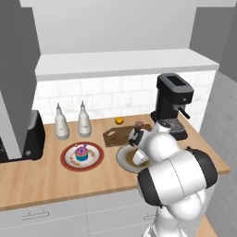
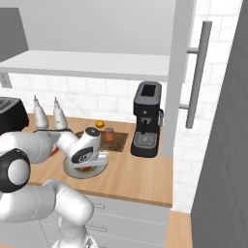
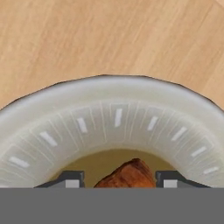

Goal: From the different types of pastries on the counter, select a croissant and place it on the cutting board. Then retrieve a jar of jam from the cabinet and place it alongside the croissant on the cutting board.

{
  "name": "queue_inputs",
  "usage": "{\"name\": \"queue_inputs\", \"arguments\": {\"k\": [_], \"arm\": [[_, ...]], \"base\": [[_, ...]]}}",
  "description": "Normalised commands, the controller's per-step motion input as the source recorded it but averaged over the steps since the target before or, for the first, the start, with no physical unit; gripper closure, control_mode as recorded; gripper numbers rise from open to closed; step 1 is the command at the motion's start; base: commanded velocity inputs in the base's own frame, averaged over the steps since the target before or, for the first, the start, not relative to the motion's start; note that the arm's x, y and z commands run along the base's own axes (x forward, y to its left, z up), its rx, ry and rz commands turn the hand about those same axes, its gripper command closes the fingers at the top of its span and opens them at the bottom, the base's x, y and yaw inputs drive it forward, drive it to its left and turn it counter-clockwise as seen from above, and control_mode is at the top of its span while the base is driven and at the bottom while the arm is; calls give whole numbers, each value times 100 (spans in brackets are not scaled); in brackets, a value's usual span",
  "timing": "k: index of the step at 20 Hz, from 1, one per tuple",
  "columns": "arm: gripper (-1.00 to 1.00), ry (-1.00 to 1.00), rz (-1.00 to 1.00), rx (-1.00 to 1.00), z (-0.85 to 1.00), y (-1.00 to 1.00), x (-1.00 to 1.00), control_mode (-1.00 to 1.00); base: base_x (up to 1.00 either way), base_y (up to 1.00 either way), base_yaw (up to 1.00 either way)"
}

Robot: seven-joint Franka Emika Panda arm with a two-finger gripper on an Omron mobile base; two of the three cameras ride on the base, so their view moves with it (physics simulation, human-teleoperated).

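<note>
Step 1 — grasping the croissant [image 3: 127,175] on its grey plate [image 3: 113,118].
Gripper [image 3: 118,179] jaws flank it, grip unconfirmed — next: lift toward cutting board [image 1: 115,136].

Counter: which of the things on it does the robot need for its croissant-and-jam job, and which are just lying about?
For the job:
croissant, between the gripper fingers on the grey plate
cutting board
jam jar, on the board

Lying about:
cupcake on its red-rimmed plate
two white bottles
small orange ball
coffee machine
toaster
</note>
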Motion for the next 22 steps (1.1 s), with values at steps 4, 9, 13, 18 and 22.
{"name": "queue_inputs", "arguments": {"k": [4, 9, 13, 18, 22], "arm": [[100, 17, -47, 0, 0, 100, 26, -100], [100, 23, -35, 0, 63, 100, 11, -100], [100, 28, -27, -2, 78, 100, 4, -100], [100, 31, -28, -6, 86, 74, 7, -100], [100, 6, -29, -13, 84, 61, 40, -100]], "base": [[0, 0, 0], [0, 0, 0], [0, 0, 0], [0, 0, 0], [0, 0, 0]]}}
